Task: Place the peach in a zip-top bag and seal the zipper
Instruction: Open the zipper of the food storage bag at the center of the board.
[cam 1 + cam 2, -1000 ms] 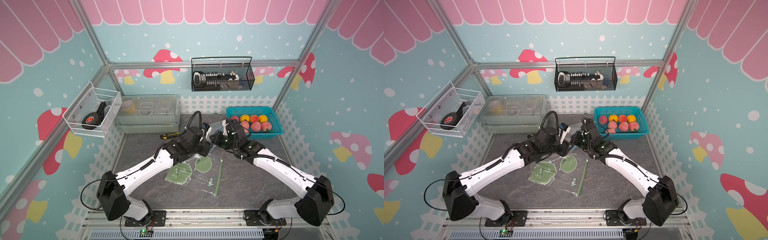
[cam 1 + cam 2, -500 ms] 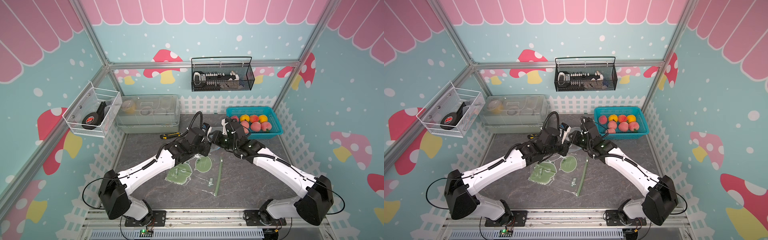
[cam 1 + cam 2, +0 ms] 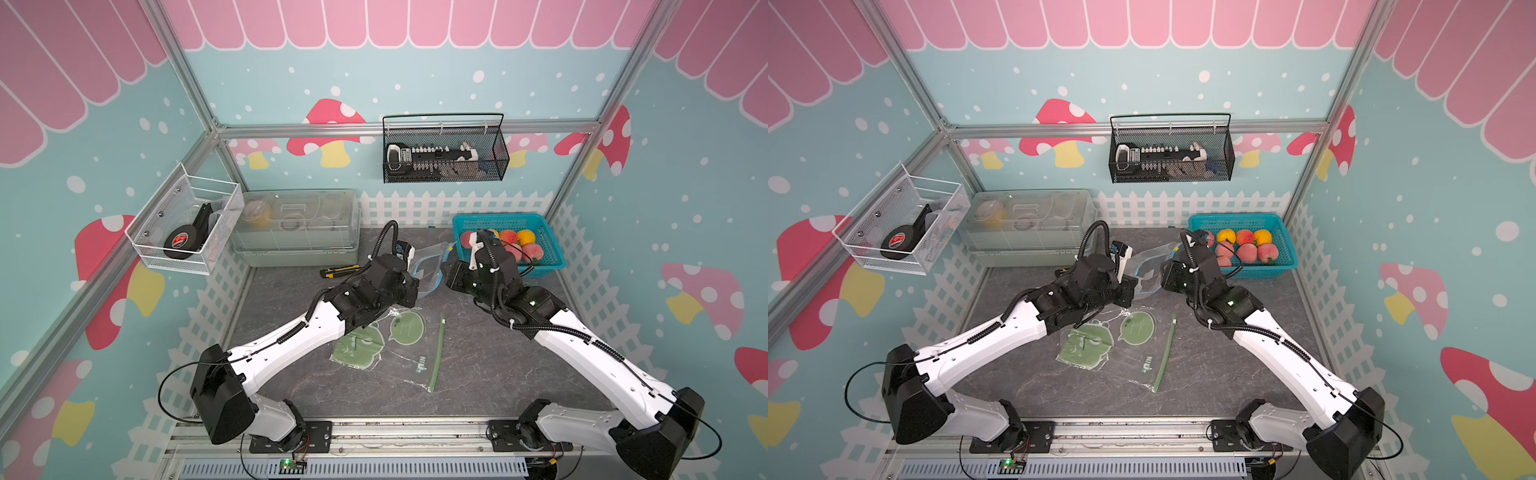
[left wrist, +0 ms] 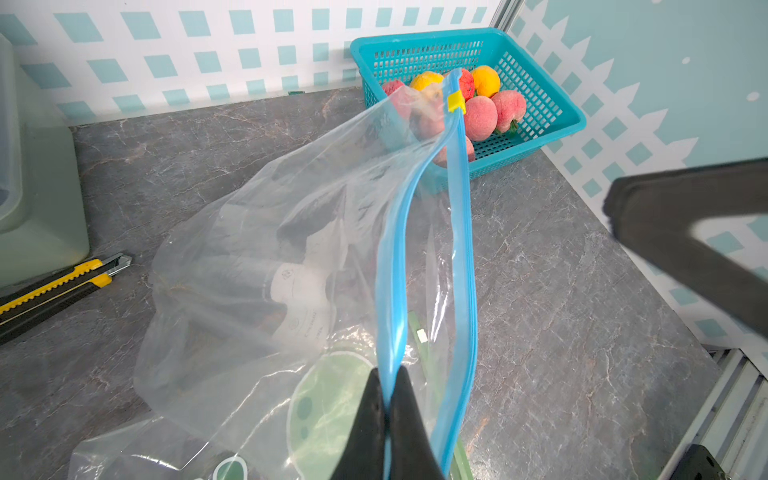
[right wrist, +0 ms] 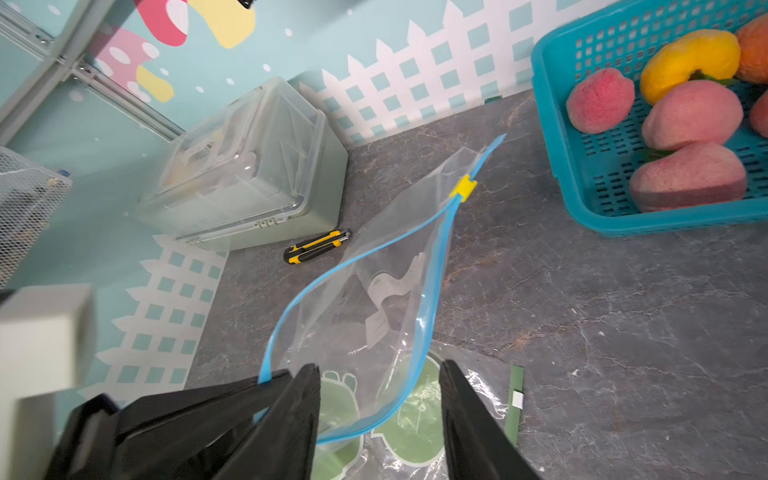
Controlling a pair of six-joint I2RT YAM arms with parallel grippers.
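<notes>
**Bag, peaches and grippers.** The clear zip-top bag (image 4: 291, 232) is held up just beside the teal plastic mesh basket (image 3: 552, 262). Its mouth is open, and the yellow slider (image 4: 456, 102) sits at the end nearest the basket. The left gripper (image 4: 386, 376) is clamped on one lip of the blue zipper track (image 4: 390, 249); the other lip bows away from it.

The right gripper (image 5: 378, 368) stands with its jaws apart and the free lip curving between them. Whether either finger touches the plastic cannot be told. The pink peaches (image 5: 692, 114) lie in the basket among yellow fruit, apart from both grippers.

In both top views the wrists hide the fingertips, so only the left wrist view shows the pinch and only the right wrist view the parted jaws. The top views show a second clear bag with green prints (image 3: 395, 345), flat on the grey marbled table (image 3: 498, 374), farther from the basket than the held bag.
</notes>
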